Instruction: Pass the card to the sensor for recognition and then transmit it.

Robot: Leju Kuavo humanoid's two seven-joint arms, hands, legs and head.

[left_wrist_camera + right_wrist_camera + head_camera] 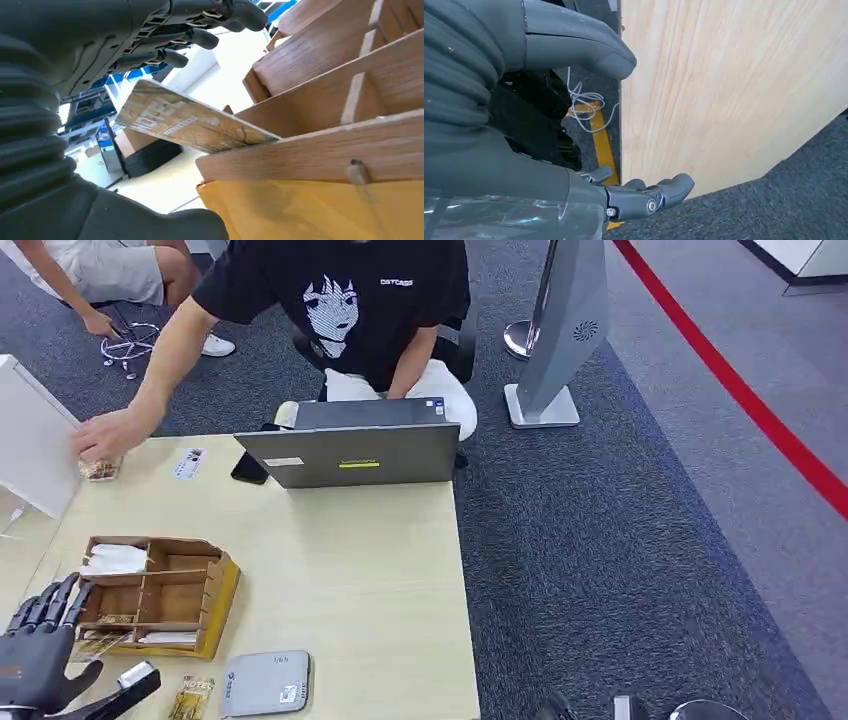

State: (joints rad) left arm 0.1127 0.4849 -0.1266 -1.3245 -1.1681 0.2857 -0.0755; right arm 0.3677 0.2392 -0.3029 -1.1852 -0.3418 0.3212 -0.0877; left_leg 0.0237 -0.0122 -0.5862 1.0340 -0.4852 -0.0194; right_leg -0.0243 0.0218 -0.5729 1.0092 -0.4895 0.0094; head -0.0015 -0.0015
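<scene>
- The card (185,122), printed in brown and gold with pale lettering, stands tilted in a near compartment of the wooden organizer (190,590), one edge resting on a wooden divider; in the head view it shows as a thin patterned edge at the tray's near-left corner (100,644).
- The left hand (40,655) hovers just beside that corner of the organizer — its dark fingers (200,37) spread wide above the card, the thumb apart, nothing held.
- The organizer is a tray of several open compartments: a white folded item (115,559) lies in the far-left one, a flat pale card (168,638) in a near one, and the middle ones look bare.
- Near the table's (380,580) front edge, a second patterned card (192,698) lies flat, and just beside it sits the grey sensor pad (266,683).
- The right hand (574,125) hangs off the table's side, over the carpet; thumb and fingers stand apart with nothing between them.
- Farther back a grey laptop (350,445) stands open, a dark phone (248,469) and a small white card (188,462) beside it.
- A person in a black T-shirt (350,300) sits behind the laptop — one hand (108,435) rests on a small object at the table's far-left, next to a white panel (30,440).
</scene>
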